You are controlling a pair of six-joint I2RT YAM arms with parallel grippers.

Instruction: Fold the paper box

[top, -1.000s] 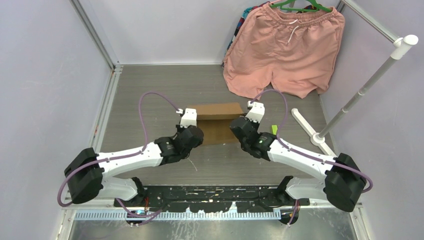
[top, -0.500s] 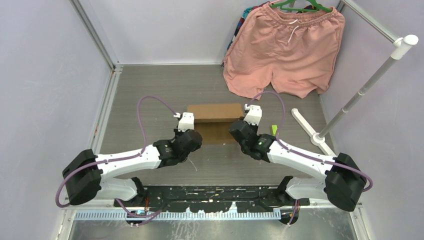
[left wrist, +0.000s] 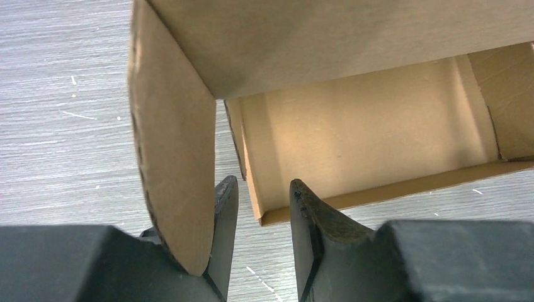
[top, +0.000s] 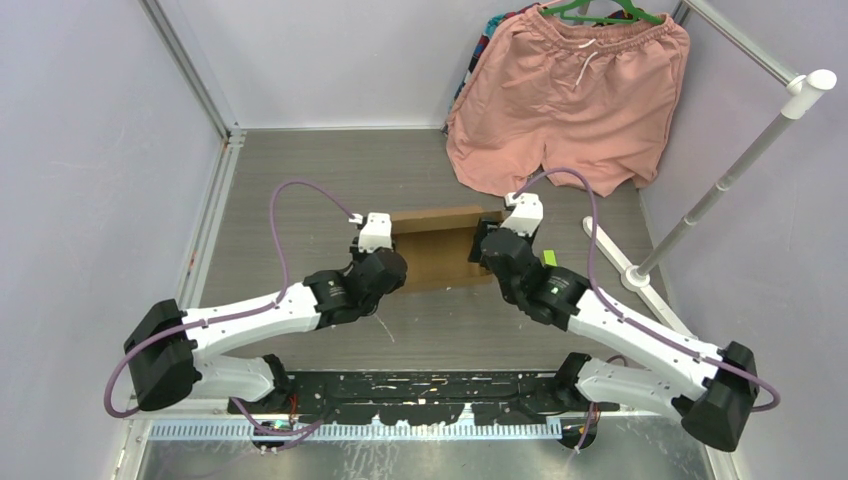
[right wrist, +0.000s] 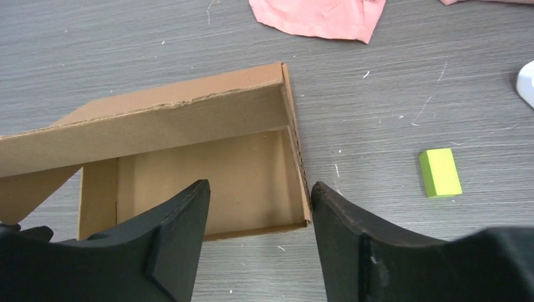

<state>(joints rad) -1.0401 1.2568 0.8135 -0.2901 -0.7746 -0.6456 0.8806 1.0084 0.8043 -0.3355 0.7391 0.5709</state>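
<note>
Paper box (top: 437, 250) sits mid-table on the grey wood-grain table (top: 300, 180), between the two wrists and slightly skewed. It's a shallow open tray: floor down, low near wall, and a tall far panel standing up and leaning over the cavity.

Left gripper (left wrist: 261, 211): jaws narrow, small gap. The box's near-left corner lines up with that gap, and I can't see either pad touching it. A loose side flap (left wrist: 173, 157) stands upright just outside the left finger, right against it. Can't tell if it's actually pressing.

Right gripper (right wrist: 258, 189): jaws spread wide, hovering over the right end of the box. The box's right side wall sits just inside the right finger; the other finger is over the box floor. Nothing held.

Elsewhere:
- Small lime-green block (right wrist: 439, 172) on the table right of the box, apart from it.
- Pink shorts (top: 570, 100) on a green hanger (top: 600, 10) at the far right, hem reaching the table behind the box.
- White rack pole (top: 740, 160) leans at the right, its foot near the green block.
</note>
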